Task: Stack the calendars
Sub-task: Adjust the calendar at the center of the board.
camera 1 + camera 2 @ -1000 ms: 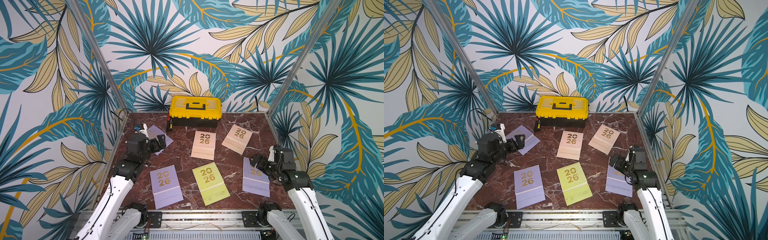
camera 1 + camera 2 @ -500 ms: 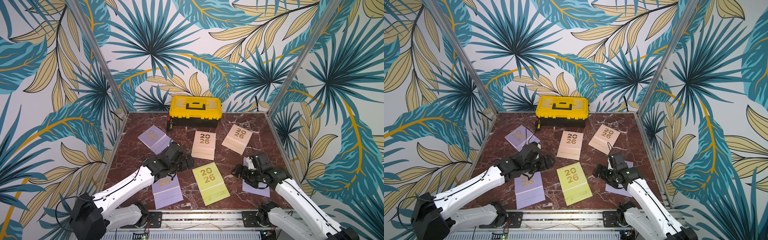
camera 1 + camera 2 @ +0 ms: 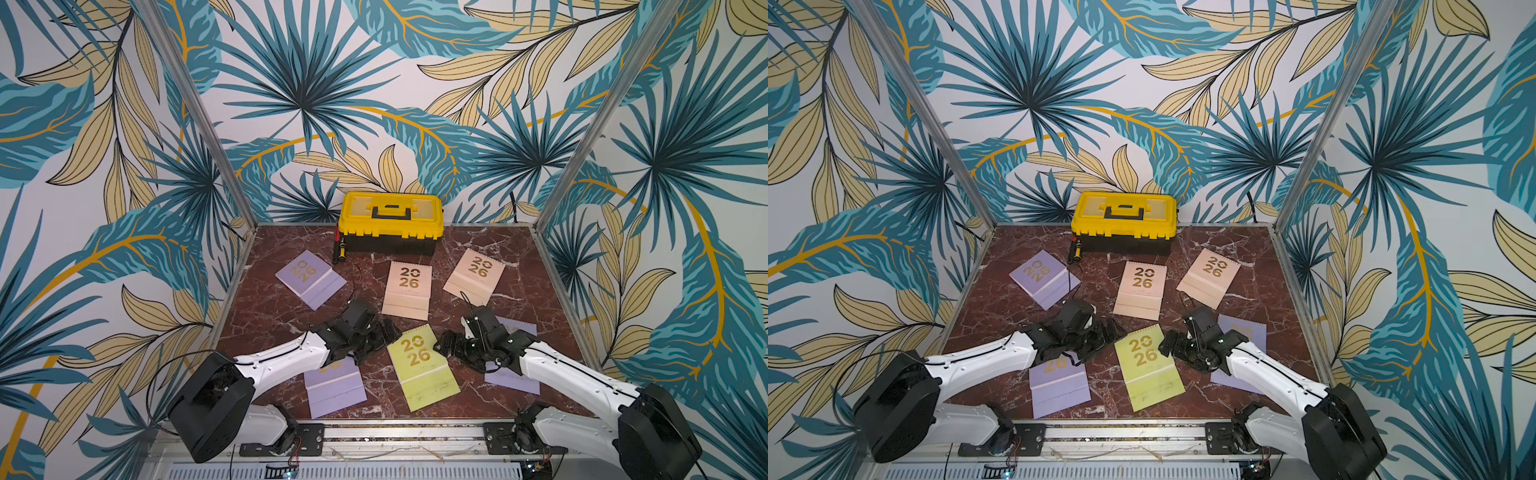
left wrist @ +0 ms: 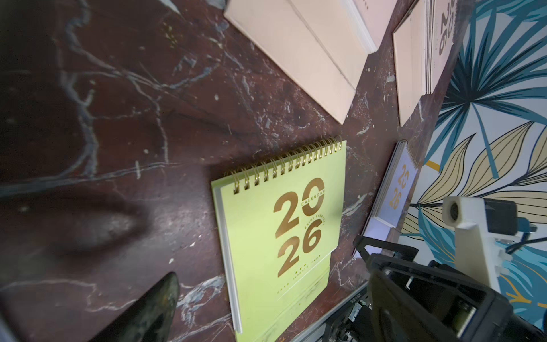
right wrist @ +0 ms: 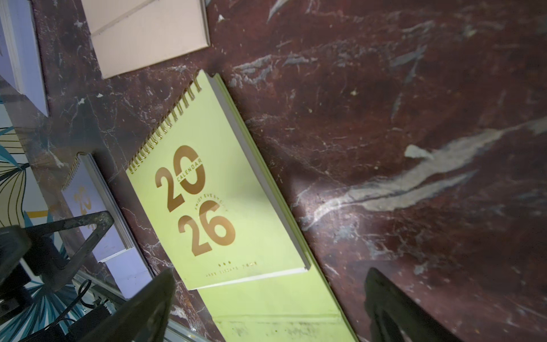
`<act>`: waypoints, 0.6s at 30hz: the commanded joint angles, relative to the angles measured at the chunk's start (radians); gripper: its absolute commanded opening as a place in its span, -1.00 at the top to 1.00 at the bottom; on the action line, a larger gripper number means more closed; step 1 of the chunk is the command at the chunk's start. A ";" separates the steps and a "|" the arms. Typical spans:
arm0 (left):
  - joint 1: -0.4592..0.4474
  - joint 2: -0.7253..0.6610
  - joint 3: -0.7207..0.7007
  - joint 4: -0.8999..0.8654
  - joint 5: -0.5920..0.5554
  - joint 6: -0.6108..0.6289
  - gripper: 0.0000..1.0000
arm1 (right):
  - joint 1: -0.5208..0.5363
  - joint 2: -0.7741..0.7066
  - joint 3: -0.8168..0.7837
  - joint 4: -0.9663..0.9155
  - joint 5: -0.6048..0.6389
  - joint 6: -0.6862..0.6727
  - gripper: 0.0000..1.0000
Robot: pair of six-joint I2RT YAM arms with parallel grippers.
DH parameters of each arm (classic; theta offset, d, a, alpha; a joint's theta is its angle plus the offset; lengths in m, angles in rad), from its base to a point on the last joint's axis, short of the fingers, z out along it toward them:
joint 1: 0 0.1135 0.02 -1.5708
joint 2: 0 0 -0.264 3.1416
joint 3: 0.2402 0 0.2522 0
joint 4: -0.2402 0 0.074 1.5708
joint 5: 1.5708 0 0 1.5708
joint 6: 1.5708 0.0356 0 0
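Swinging inward from the table's edges, the left hand and right hand now flank the lime green calendar, flat between them; both gape empty, so stacking has not begun.

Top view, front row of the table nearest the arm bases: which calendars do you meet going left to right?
The near-left lilac calendar → lime green calendar → near-right lilac calendar.
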 commanded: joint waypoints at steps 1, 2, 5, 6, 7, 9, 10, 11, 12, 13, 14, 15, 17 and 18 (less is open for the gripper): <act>-0.004 0.069 -0.010 0.113 0.043 -0.039 -0.99 | 0.005 0.013 -0.025 0.026 0.043 0.008 -0.99; -0.004 0.081 -0.008 0.129 0.043 -0.046 -0.99 | 0.005 0.015 -0.025 0.018 0.050 0.002 -0.99; -0.002 0.105 0.005 0.145 0.032 -0.050 -0.99 | 0.004 0.016 -0.026 0.014 0.058 -0.002 -0.99; -0.001 0.113 0.009 0.145 0.029 -0.049 -0.99 | 0.004 0.019 -0.027 0.020 0.056 -0.004 -0.99; 0.000 0.121 0.010 0.152 0.032 -0.051 -0.99 | 0.003 0.023 -0.029 0.022 0.054 -0.004 -0.99; 0.005 0.139 0.012 0.172 0.039 -0.055 -0.99 | 0.001 0.036 -0.029 0.022 0.054 -0.013 -0.99; 0.007 0.151 0.013 0.181 0.041 -0.057 -0.99 | -0.001 0.044 -0.033 0.030 0.050 -0.016 -0.99; 0.009 0.163 0.016 0.190 0.045 -0.059 -0.99 | -0.004 0.051 -0.038 0.045 0.039 -0.014 -0.99; 0.012 0.178 0.021 0.202 0.054 -0.060 -0.99 | -0.005 0.062 -0.042 0.057 0.023 -0.013 -0.99; 0.015 0.193 0.029 0.211 0.062 -0.060 -0.99 | -0.006 0.072 -0.040 0.060 0.013 -0.011 -0.99; 0.017 0.205 0.037 0.213 0.068 -0.058 -0.99 | -0.005 0.078 -0.039 0.061 0.009 -0.011 -0.99; 0.019 0.216 0.046 0.214 0.069 -0.056 -0.99 | -0.006 0.081 -0.039 0.065 0.002 -0.011 -0.99; 0.021 0.230 0.060 0.218 0.075 -0.053 -0.99 | -0.006 0.079 -0.040 0.071 0.001 -0.011 -0.99; 0.023 0.238 0.067 0.222 0.079 -0.052 -0.99 | -0.007 0.078 -0.043 0.078 -0.006 -0.010 -0.99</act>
